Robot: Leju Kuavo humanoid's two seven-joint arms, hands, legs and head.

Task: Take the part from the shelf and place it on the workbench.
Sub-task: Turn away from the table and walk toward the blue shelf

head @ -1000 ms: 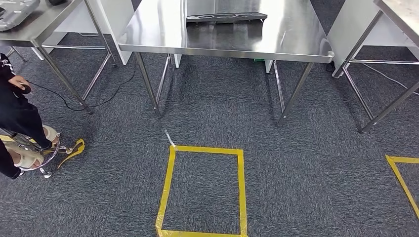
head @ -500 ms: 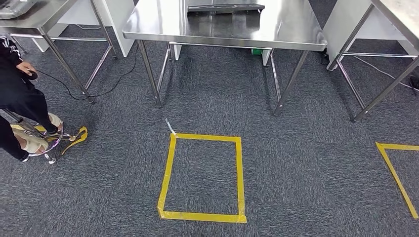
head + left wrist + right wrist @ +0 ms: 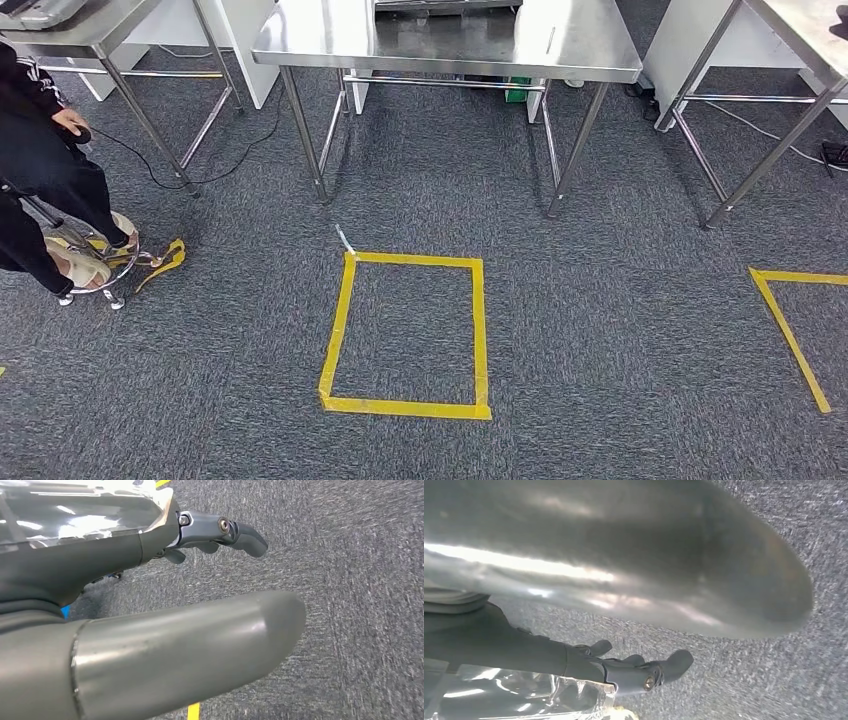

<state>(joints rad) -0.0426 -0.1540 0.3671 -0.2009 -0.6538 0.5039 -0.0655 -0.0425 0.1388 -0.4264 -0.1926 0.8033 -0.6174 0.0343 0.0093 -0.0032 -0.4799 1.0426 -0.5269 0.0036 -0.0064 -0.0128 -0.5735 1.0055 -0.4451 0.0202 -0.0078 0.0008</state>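
The steel workbench [image 3: 450, 45] stands ahead at the top of the head view, with a dark flat thing [image 3: 445, 4] on it cut off by the picture's edge. My left hand [image 3: 100, 565] hangs over the grey carpet, its thumb [image 3: 200, 640] apart from its fingers [image 3: 240, 532], nothing between them. My right hand [image 3: 524, 650] hangs the same way over the carpet, thumb [image 3: 649, 555] and fingers [image 3: 669, 667] apart and holding nothing. I cannot make out a shelf or the part.
A yellow tape square [image 3: 340, 320] marks the carpet in front of the workbench, and another tape corner [image 3: 790, 320] lies at the right. A person [image 3: 40, 170] sits on a stool at the left. More steel tables [image 3: 800, 30] flank the workbench. A cable [image 3: 160, 170] trails under the left table.
The whole head picture has shifted: tables and tape square slid toward the top, so the camera has moved back from the workbench. More floor shows below the tape square.
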